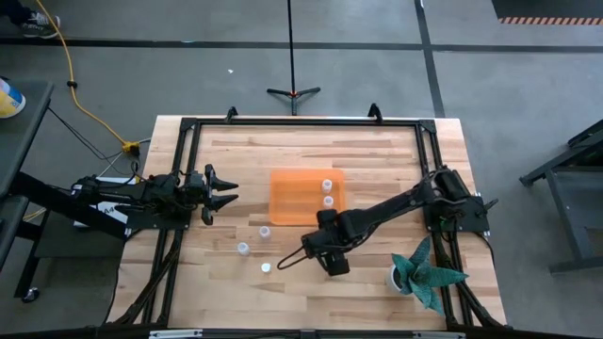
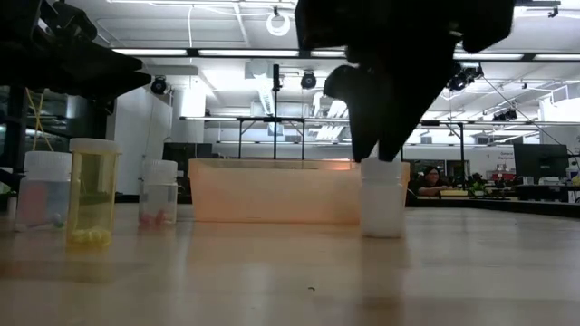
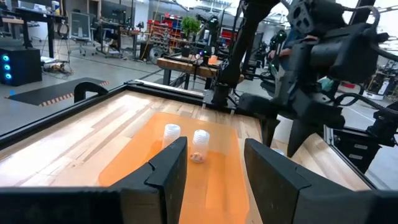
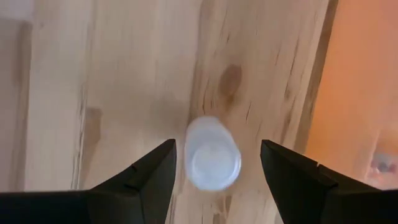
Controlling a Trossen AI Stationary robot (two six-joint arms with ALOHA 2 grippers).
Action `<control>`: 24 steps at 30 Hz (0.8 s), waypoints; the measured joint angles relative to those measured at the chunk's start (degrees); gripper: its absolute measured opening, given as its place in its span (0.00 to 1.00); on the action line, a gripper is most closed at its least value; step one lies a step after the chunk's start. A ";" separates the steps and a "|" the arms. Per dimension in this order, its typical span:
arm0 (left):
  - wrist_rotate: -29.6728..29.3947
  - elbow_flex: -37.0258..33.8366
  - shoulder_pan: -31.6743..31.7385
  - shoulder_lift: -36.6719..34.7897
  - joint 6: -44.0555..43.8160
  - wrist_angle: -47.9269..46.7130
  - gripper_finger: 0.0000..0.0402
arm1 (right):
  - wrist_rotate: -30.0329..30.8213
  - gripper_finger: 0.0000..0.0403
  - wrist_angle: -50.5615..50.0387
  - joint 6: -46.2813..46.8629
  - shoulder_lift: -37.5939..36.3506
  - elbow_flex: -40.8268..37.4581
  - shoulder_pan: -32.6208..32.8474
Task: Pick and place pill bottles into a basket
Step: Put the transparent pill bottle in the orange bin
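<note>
On the wooden counter (image 1: 377, 151), the orange translucent basket (image 1: 292, 198) sits at the centre of the high view with two white-capped pill bottles (image 1: 327, 185) standing inside near its right wall. The right gripper (image 1: 325, 247) hangs just below the basket's lower right corner, pointing straight down, its jaws apart and straddling a white pill bottle (image 4: 212, 153) without touching it; the right wrist view shows the pale cap between the two dark fingers (image 4: 146, 180), with the basket's orange edge (image 4: 360, 93) at the frame's right. In the low view this bottle (image 2: 381, 197) stands upright in front of the basket wall (image 2: 272, 190), right of centre, under the dark gripper (image 2: 385, 81). Three more bottles stand loose at lower left of the basket in the high view (image 1: 243, 249); the low view shows them at the left as a yellow-tinted vial (image 2: 91, 192) between two clear ones (image 2: 159, 192). The left gripper (image 1: 226, 191) waits at the counter's left edge, jaws apart, facing the basket. A teal leafy plant (image 1: 426, 273) sits at the lower right of the counter. No label or writing on any bottle can be read.
</note>
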 joint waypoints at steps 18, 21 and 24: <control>0.00 -0.01 0.00 0.00 0.00 -0.01 0.49 | -2.92 0.40 1.57 -0.06 0.00 -2.14 -0.88; 0.00 -0.02 0.00 -0.01 -0.01 0.00 0.49 | -2.72 0.33 1.59 -0.06 0.00 -2.14 -0.96; 0.00 -0.02 0.00 0.00 -0.02 0.00 0.49 | -3.30 0.30 1.52 -0.06 0.00 -2.04 -1.15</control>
